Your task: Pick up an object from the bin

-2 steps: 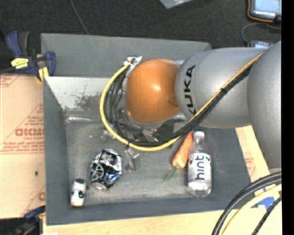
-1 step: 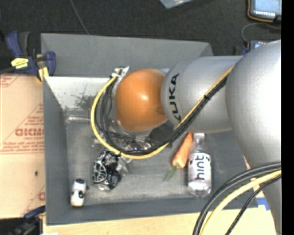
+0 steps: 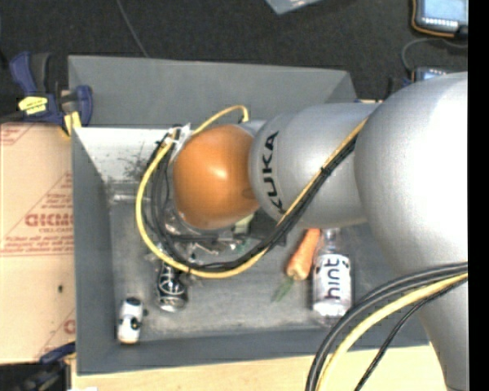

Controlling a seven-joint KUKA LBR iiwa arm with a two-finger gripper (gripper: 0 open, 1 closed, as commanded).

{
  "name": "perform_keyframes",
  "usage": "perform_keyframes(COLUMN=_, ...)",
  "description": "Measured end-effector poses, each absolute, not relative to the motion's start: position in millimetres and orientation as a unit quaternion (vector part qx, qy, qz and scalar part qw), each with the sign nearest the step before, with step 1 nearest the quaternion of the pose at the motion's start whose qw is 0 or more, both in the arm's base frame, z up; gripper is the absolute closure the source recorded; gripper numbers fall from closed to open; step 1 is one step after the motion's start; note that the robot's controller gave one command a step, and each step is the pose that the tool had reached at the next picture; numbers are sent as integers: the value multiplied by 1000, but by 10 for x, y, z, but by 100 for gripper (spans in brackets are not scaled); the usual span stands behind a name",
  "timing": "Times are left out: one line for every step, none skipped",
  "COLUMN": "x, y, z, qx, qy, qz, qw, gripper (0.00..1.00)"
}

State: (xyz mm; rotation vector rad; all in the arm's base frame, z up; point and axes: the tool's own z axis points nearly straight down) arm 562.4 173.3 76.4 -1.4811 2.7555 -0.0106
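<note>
In the grey metal bin (image 3: 90,243) the gripper (image 3: 183,255) hangs mid-bin, its grip unreadable. A tapered orange carrot (image 3: 303,253) and a clear plastic bottle (image 3: 332,285) lie at four o'clock.

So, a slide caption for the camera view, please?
KUKA arm low in grey bin; carrot and hint bottle lie beside it.

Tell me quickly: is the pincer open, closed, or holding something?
Pincer: cannot be told; the arm's orange cover mostly hides it from above.
</note>
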Motion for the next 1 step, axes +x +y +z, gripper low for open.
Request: perform_keyframes(x=5624, y=1733, z=764, qx=-473, qy=881, qz=-3, qw=7, gripper=100)
